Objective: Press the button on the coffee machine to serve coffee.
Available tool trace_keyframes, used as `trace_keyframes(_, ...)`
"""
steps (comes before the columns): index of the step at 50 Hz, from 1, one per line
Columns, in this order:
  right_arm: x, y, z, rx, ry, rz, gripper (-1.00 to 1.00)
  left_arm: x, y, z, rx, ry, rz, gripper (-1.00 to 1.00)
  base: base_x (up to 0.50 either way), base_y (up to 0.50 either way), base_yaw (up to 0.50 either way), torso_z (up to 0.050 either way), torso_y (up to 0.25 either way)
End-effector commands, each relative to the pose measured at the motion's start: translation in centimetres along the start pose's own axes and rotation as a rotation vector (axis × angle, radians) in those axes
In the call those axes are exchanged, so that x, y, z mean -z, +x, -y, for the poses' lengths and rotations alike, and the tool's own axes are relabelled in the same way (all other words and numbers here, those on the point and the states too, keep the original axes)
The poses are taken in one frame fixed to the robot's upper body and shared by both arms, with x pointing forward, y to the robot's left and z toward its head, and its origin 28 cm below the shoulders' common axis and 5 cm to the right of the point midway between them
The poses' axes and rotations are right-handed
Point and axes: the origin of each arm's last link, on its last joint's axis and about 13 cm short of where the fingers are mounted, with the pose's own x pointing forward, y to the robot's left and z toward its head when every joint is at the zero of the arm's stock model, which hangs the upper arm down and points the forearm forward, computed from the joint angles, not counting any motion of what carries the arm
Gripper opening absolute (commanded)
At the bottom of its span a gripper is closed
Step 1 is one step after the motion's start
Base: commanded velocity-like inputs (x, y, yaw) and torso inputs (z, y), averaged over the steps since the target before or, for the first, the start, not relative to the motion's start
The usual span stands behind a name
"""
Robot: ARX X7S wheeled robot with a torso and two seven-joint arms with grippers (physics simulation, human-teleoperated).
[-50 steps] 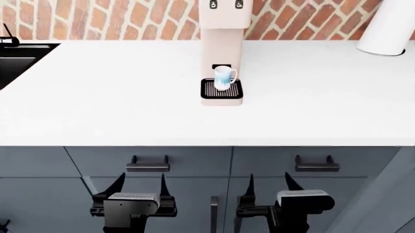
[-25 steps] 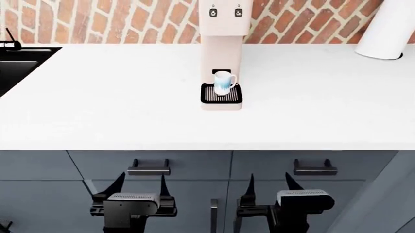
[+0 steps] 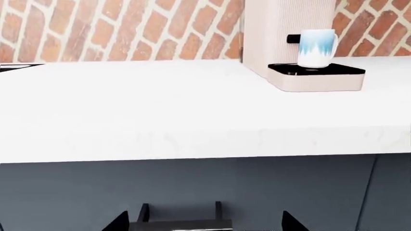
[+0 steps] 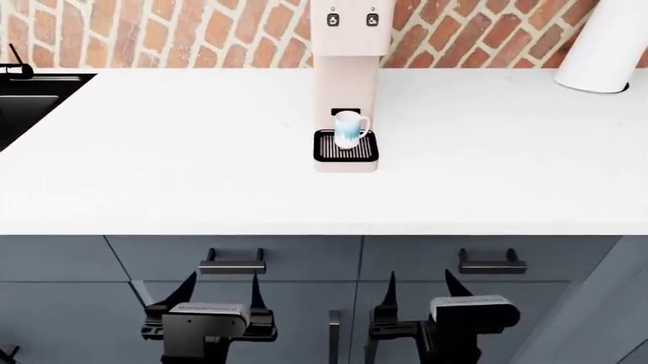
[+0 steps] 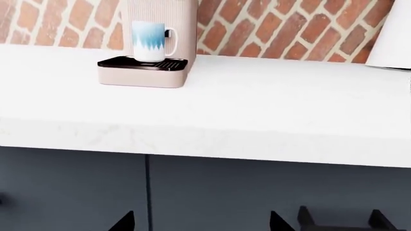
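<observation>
Not started: buttons on machine untouched, mug waiting on tray. Left gripper and right gripper spread apart, empty (low, before cabinets).

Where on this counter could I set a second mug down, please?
Bare countertop stretches between the sink and the coffee machine, and again between the machine and the white cylinder. The drip tray is taken by the mug.
</observation>
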Motion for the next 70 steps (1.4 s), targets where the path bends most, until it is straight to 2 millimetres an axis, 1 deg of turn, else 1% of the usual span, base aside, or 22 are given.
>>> trace_keyframes(1,-1.8,-0.4,0.2,0.014,-0.006,0.039,1.0,-1.0,-0.2,-0.1,-0.008,-0.02,-0.022,1.0,0.0,0.0,0.0,0.0,0.0)
trace_keyframes(4,-3.0,-0.6,0.5,0.023,-0.013,0.062,1.0,-2.0,-0.1,-0.1,-0.009,-0.025,-0.017,1.0,0.0,0.0,0.0,0.0,0.0)
trace_keyframes(9,-5.4,-1.0,1.1,0.038,-0.017,0.092,1.0,-4.5,0.7,-0.5,-0.042,-0.06,-0.003,1.0,0.0,0.0,0.0,0.0,0.0)
trace_keyframes(10,-5.6,-1.0,1.2,0.038,-0.02,0.095,1.0,-4.7,0.7,-0.5,-0.044,-0.061,-0.002,1.0,0.0,0.0,0.0,0.0,0.0)
trace_keyframes(11,-6.5,-1.2,1.4,0.041,-0.033,0.108,1.0,-5.4,0.8,-0.8,-0.045,-0.07,-0.005,1.0,0.0,0.0,0.0,0.0,0.0)
trace_keyframes(12,-6.7,-1.2,1.4,0.039,-0.034,0.109,1.0,-5.6,0.8,-0.9,-0.044,-0.067,-0.005,1.0,0.0,0.0,0.0,0.0,0.0)
trace_keyframes(14,-8.0,-1.4,1.6,0.036,-0.051,0.122,1.0,-6.6,0.9,-0.9,-0.039,-0.029,-0.027,1.0,0.0,0.0,0.0,0.0,0.0)
trace_keyframes(15,-8.8,-1.5,1.8,0.046,-0.063,0.124,1.0,-7.5,0.9,-1.1,-0.032,-0.028,-0.023,1.0,0.0,0.0,0.0,0.0,0.0)
trace_keyframes(16,-9.1,-1.6,1.9,0.047,-0.065,0.127,1.0,-7.8,0.9,-1.1,-0.03,-0.027,-0.02,1.0,0.0,0.0,0.0,0.0,0.0)
trace_keyframes(17,-10.0,-1.8,2.2,0.049,-0.064,0.138,1.0,-8.7,0.9,-1.1,-0.023,-0.014,-0.005,1.0,0.0,0.0,0.0,0.0,0.0)
trace_keyframes(18,-10.9,-2.0,2.5,0.051,-0.065,0.148,1.0,-9.2,0.9,-1.2,-0.023,-0.014,0.0,1.0,0.0,0.0,0.0,0.0,0.0)
trace_keyframes(19,-11.3,-2.1,2.6,0.051,-0.068,0.152,1.0,-9.8,0.9,-1.2,-0.016,-0.007,0.005,1.0,0.0,0.0,0.0,0.0,0.0)
trace_keyframes(20,-12.2,-2.2,2.8,0.051,-0.076,0.162,1.0,-10.2,1.0,-1.3,-0.009,0.007,0.002,1.0,0.0,0.0,0.0,0.0,0.0)
trace_keyframes(22,-13.2,-2.3,3.2,0.052,-0.082,0.181,1.0,-10.4,1.5,-1.4,-0.003,0.014,-0.006,1.0,0.0,0.0,0.0,0.0,0.0)
trace_keyframes(24,-13.8,-2.4,3.6,0.059,-0.089,0.183,1.0,-10.4,1.9,-1.9,-0.015,0.016,-0.016,1.0,0.0,0.0,0.0,0.0,0.0)
trace_keyframes(30,-14.4,-2.5,4.5,0.081,-0.083,0.173,1.0,-11.2,2.2,-2.4,-0.03,0.024,-0.023,1.0,0.0,0.0,0.0,0.0,0.0)
trace_keyframes(32,-14.4,-2.7,4.6,0.077,-0.11,0.134,1.0,-11.5,2.1,-2.6,-0.04,0.026,-0.018,1.0,0.0,0.0,0.0,0.0,0.0)
trace_keyframes(35,-14.6,-3.0,4.8,0.083,-0.101,0.142,1.0,-11.8,1.5,-2.9,-0.047,0.023,-0.009,1.0,0.0,0.0,0.0,0.0,0.0)
trace_keyframes(43,-14.5,-3.3,5.1,0.102,-0.086,0.151,1.0,-11.1,1.5,-2.9,-0.049,0.017,-0.035,1.0,0.07,0.0,0.0,0.0,0.0)
trace_keyframes(50,-14.2,-3.3,5.1,0.097,-0.092,0.139,1.0,-11.1,1.6,-3.3,-0.07,0.007,-0.024,1.0,0.25,0.0,0.0,0.0,0.0)
trace_keyframes(61,-14.3,-3.2,5.1,0.102,-0.096,0.145,1.0,-10.7,1.5,-3.3,-0.066,0.011,-0.029,1.0,0.3,0.0,0.0,0.0,0.0)
trace_keyframes(70,-14.0,-3.2,5.1,0.103,-0.096,0.138,1.0,-10.5,1.5,-3.5,-0.069,0.013,-0.029,1.0,0.31,0.0,0.0,0.0,0.0)
